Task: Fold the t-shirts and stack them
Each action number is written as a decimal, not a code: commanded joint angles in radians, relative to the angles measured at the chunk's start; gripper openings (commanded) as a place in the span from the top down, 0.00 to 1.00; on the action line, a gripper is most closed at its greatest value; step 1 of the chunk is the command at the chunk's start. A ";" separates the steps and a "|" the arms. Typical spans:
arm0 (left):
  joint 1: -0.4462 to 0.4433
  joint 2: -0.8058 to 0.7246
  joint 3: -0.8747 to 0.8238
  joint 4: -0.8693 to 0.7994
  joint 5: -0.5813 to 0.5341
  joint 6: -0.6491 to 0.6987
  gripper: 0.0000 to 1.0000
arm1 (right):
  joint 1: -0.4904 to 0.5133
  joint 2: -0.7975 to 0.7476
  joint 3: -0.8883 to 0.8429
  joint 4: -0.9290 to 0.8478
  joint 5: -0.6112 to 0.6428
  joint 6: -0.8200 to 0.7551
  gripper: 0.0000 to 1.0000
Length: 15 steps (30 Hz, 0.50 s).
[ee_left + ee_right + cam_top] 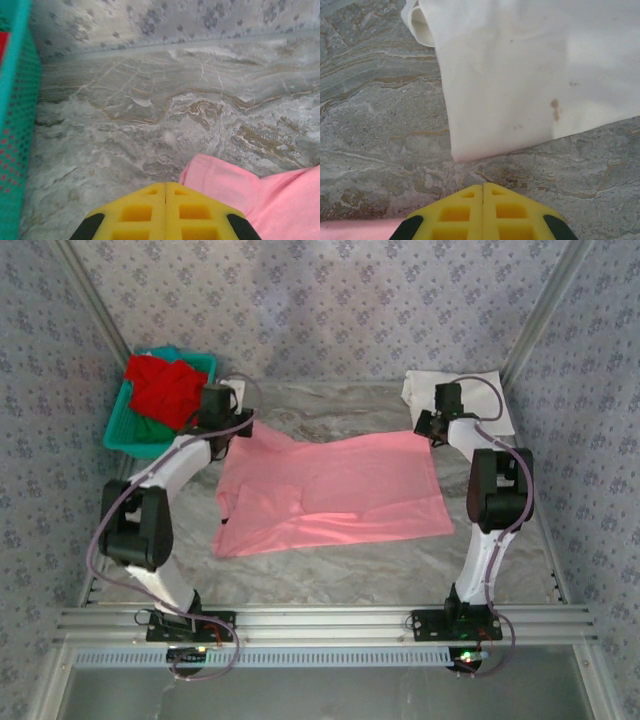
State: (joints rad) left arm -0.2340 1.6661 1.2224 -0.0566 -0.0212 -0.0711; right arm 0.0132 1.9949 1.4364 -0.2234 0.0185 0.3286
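A light pink t-shirt [330, 490] lies spread flat in the middle of the marble table. My left gripper [233, 427] is at its far left corner. In the left wrist view its yellow fingers [165, 184] are shut on the edge of the pink cloth [270, 200], which lies just to their right. My right gripper [428, 426] is at the shirt's far right corner, also shut [483, 185] and holding the cloth. A folded white t-shirt [530, 70] lies just beyond it, at the back right [480, 390]. A red t-shirt [165, 388] sits on a green one [140, 430] in the basket.
A teal plastic basket [205, 364] stands at the back left, its mesh wall [15, 125] close to my left gripper. Patterned walls close in the back and both sides. An aluminium rail [320, 620] runs along the near edge.
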 commanded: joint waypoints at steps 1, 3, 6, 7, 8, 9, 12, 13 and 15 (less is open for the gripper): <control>-0.004 -0.117 -0.096 0.068 -0.055 -0.022 1.00 | -0.018 -0.031 -0.012 0.044 -0.008 0.009 1.00; -0.007 -0.177 -0.171 0.081 -0.092 -0.036 1.00 | -0.025 -0.027 -0.019 0.051 -0.014 0.007 1.00; -0.007 -0.252 -0.267 0.096 -0.133 -0.055 1.00 | -0.036 -0.034 -0.045 0.079 -0.014 0.023 1.00; -0.007 -0.269 -0.289 0.098 -0.134 -0.064 1.00 | -0.039 -0.037 -0.054 0.087 -0.018 0.029 1.00; -0.008 -0.287 -0.313 0.098 -0.135 -0.073 1.00 | -0.041 -0.041 -0.065 0.095 -0.023 0.037 1.00; -0.010 -0.301 -0.333 0.094 -0.143 -0.082 1.00 | -0.042 -0.046 -0.075 0.103 -0.022 0.044 1.00; -0.011 -0.330 -0.367 0.078 -0.163 -0.089 1.00 | -0.043 -0.061 -0.109 0.127 -0.019 0.059 1.00; -0.013 -0.337 -0.372 0.073 -0.165 -0.094 1.00 | -0.045 -0.061 -0.114 0.130 -0.021 0.064 1.00; -0.018 -0.356 -0.384 0.066 -0.170 -0.103 1.00 | -0.047 -0.060 -0.123 0.142 -0.034 0.069 1.00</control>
State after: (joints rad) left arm -0.2417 1.3621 0.8494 -0.0006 -0.1570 -0.1452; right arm -0.0231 1.9747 1.3281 -0.1188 -0.0010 0.3695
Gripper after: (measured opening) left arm 0.041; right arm 0.056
